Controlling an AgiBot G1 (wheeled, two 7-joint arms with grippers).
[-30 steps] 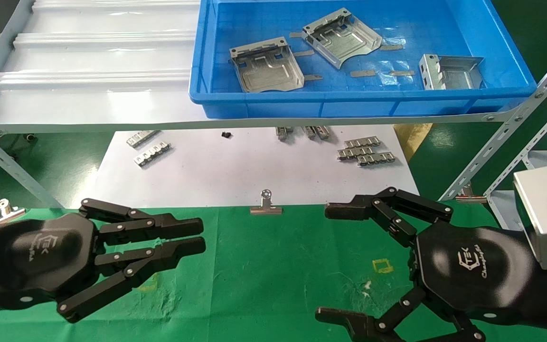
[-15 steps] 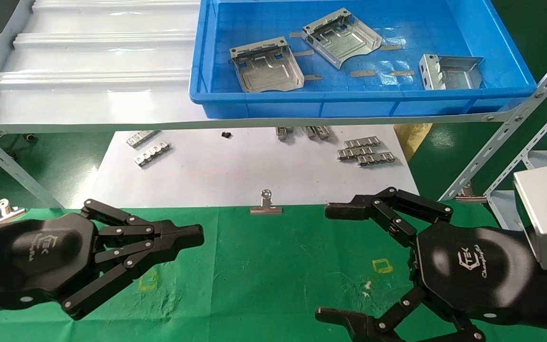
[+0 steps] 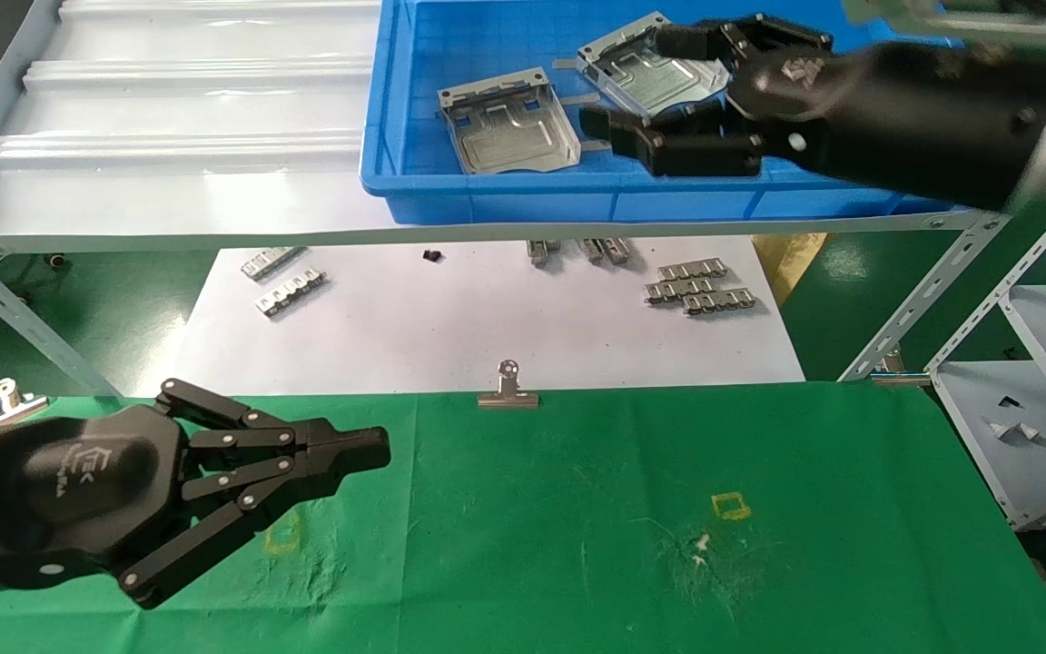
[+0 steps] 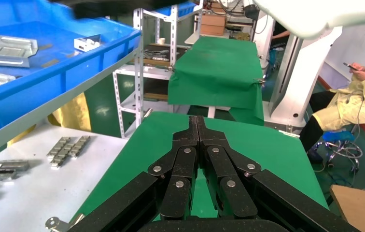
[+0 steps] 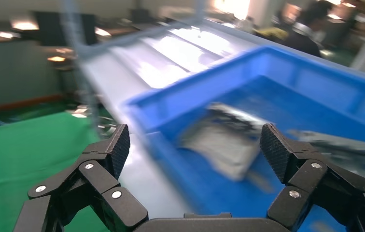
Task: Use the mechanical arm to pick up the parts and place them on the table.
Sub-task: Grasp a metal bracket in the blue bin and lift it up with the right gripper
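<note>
the right gripper (image 3: 646, 91) reaches over the blue tray (image 3: 487, 195) on the far shelf, fingers spread wide above 2 parts (image 3: 507, 123) (image 3: 641, 68), gripping nothing. the left gripper (image 3: 355, 452) hangs pinched together over the table (image 3: 577, 509), near left.

Even overhead light, bright — glare streaks the white shelf (image 3: 169, 100). My right gripper (image 3: 659, 91) smears with motion blur; its wrist view blurs the blue tray (image 5: 287, 87) — shadows stay soft.
</note>
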